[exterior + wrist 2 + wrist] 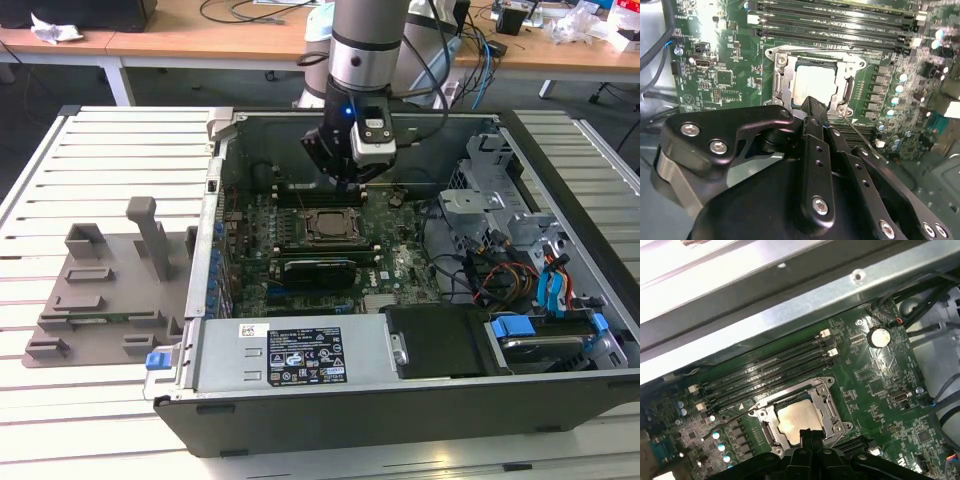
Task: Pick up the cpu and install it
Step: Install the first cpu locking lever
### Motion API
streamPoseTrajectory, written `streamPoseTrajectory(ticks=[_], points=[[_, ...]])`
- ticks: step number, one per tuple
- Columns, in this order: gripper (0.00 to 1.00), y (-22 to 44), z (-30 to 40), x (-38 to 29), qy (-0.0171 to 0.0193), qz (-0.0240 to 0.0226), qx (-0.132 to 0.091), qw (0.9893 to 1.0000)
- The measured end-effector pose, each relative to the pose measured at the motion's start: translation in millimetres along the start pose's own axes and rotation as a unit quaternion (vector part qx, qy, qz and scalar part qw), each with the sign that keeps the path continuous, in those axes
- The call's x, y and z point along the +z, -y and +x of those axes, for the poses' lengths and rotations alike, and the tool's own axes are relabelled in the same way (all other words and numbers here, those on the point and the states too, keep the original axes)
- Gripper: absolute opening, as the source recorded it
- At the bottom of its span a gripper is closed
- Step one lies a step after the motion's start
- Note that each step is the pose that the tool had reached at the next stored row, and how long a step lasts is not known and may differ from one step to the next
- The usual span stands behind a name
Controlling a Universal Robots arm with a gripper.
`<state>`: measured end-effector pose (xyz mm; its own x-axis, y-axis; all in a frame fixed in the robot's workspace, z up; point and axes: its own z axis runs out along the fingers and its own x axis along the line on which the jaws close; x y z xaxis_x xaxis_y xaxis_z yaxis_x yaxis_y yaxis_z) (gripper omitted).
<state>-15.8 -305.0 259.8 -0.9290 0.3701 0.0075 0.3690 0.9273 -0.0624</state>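
The cpu (812, 87) is seen lying flat inside the socket frame (785, 85) on the motherboard (390, 255), within the open computer case (560, 180). Its silver top faces up and its edges run square with the frame around it. In the first wrist view the cpu (792, 421) is seated in the same frame (825, 405), with the memory slots (770, 375) running alongside one edge.

The gripper (345, 178) is held over the far part of the board, above the socket area, on the arm (365, 50) that reaches down into the case. In both wrist views the fingertips are seen pointing straight at the chip: the tip in the second wrist view (815, 107) overlaps the chip's nearer edge, and in the first wrist view (810, 434) it stands at the same edge. The cpu thus lies directly ahead of and below the fingers, hardly offset to either side. Whether contact is made cannot be told.

The fingers appear drawn close together, with no clear gap between them, and nothing is seen held between them. As judged from these pictures, the chip is already placed in the socket, and the frame's cover appears to be lying flat around it.

The grey tray (110, 290) with upright posts stands well apart, outside the case at the exterior view's left.
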Motion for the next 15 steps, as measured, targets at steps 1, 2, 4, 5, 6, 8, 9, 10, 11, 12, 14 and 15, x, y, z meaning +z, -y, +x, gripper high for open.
streamPoseTrajectory(ticks=[1, 2, 4, 5, 6, 8, 9, 10, 11, 12, 14, 15], points=[[0.11, 0.0, 0.0, 0.0, 0.0009, 0.0001, -0.015, 0.9999], [0.11, 0.0, 0.0, 0.0, 0.0017, 0.0002, -0.027, 0.9996], [0.11, 0.0, 0.0, 0.0, 0.0033, 0.0004, -0.052, 0.9986], [0.11, 0.0, 0.0, 0.0, 0.0041, 0.0005, -0.067, 0.9978], [0.11, 0.0, 0.0, 0.0, 0.0050, 0.0006, -0.080, 0.9968], [0.11, 0.0, 0.0, 0.0, 0.0060, 0.0007, -0.095, 0.9954], [0.11, 0.0, 0.0, 0.0, 0.0068, 0.0008, -0.108, 0.9941], [0.11, 0.0, 0.0, 0.0, 0.0073, 0.0008, -0.118, 0.9930], [0.11, 0.0, 0.0, 0.0, 0.0082, 0.0010, -0.131, 0.9913], [0.11, 0.0, 0.0, 0.0, 0.0089, 0.0010, -0.142, 0.9899], [0.11, 0.0, 0.0, 0.0, 0.0100, 0.0003, -0.163, 0.9865], [0.11, 0.0, 0.0, 0.0, 0.0085, -0.0077, -0.167, 0.9859]])
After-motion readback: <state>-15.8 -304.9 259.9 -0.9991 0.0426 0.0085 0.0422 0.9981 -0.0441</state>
